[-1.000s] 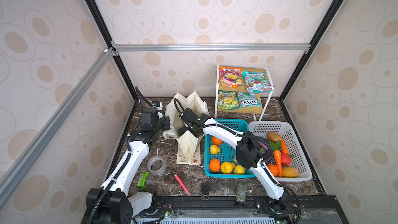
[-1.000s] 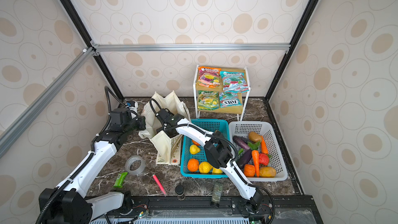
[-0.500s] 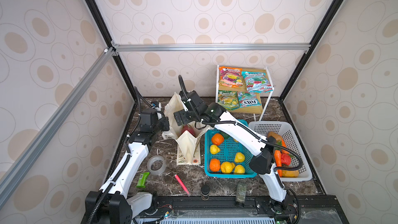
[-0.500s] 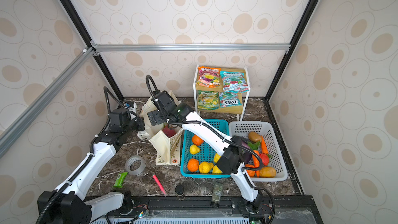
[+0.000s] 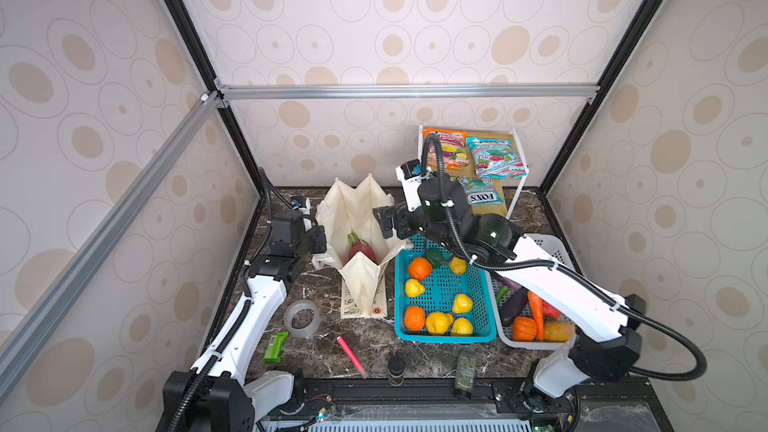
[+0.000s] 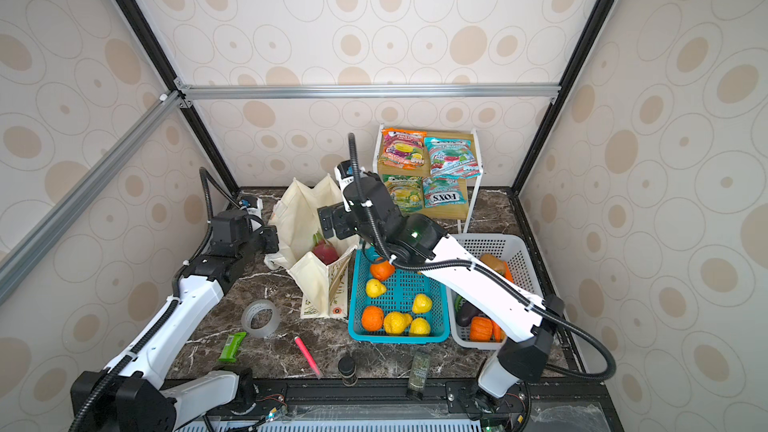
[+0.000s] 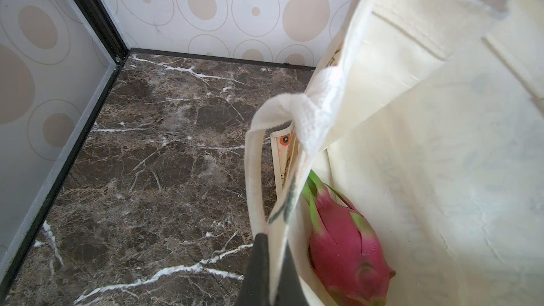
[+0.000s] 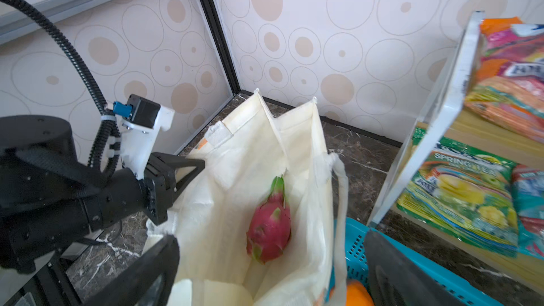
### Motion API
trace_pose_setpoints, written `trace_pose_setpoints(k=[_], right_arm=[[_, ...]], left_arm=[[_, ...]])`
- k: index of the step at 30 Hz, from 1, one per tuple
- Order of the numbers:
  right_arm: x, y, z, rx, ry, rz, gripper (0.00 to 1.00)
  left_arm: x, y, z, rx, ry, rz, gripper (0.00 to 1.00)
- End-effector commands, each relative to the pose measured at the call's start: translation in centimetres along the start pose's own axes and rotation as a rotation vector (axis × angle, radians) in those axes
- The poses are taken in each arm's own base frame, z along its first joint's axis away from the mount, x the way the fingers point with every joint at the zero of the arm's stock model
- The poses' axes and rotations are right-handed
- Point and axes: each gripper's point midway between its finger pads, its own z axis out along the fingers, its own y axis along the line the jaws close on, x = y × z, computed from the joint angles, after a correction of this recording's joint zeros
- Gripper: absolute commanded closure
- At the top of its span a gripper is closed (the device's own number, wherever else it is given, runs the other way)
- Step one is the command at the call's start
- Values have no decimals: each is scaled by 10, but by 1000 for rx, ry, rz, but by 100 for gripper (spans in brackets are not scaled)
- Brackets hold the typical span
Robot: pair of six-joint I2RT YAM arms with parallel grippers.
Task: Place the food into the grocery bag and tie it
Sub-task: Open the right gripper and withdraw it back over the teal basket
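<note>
Lifted up and back out of the bag (image 5: 359, 209) since a second ago, the right hand (image 5: 381, 222) now hangs over the bag's right rim. Its fingers are spread wide with nothing between them, and the dragon fruit (image 5: 360, 249) is in plain sight inside. Along the near edge of the tabletop (image 5: 324, 284) lie two dark jars (image 5: 395, 367), a pink pen (image 5: 350, 352), a green bar (image 5: 275, 347) and a roll of clear tape (image 5: 302, 317). Behind the jars sits a turquoise basket (image 5: 440, 339) of oranges and yellow fruit. Just beside it on the right is a white basket (image 5: 521, 344) with an eggplant (image 5: 511, 309), a carrot and other vegetables, partly covered by the right arm. Left of the turquoise basket stands the cream bag with its mouth open, and the dragon fruit lies at the bottom, stalk end pointing away from the camera. The left hand (image 5: 320, 241) is closed on the bag's left rim. In the left wrist view the cloth edge is pinched between its dark fingers (image 7: 259, 272), and a white handle (image 7: 253, 172) loops free beside them. Farthest back, right of the bag, a small white-framed shelf (image 5: 510, 145) carries four candy packets (image 5: 449, 151) on its two boards.
</note>
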Motion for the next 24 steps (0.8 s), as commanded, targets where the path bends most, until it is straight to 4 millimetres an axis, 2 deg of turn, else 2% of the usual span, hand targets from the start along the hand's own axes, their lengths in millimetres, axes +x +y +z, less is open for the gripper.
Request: trace_pose_setpoints(k=[1, 5, 9, 11, 15, 18, 24], right_arm=[[-5, -23, -16, 30, -88, 28, 0], [28, -67, -32, 28, -41, 137, 0], [76, -117, -42, 139, 7, 218, 0], [99, -132, -45, 170, 39, 238, 0], [139, -145, -39, 165, 114, 266, 0], [168, -152, -27, 155, 167, 328, 0], [219, -148, 8, 126, 300, 389, 0]], left_arm=[[-12, 0, -9, -8, -48, 27, 100], [-11, -2, -9, 6, -46, 29, 100], [-12, -2, -12, 11, -69, 33, 100], [-12, 1, -12, -4, -76, 30, 100], [-14, 3, -13, -15, -83, 27, 100], [-12, 2, -11, -11, -77, 24, 100], [-15, 5, -13, -26, -97, 27, 100]])
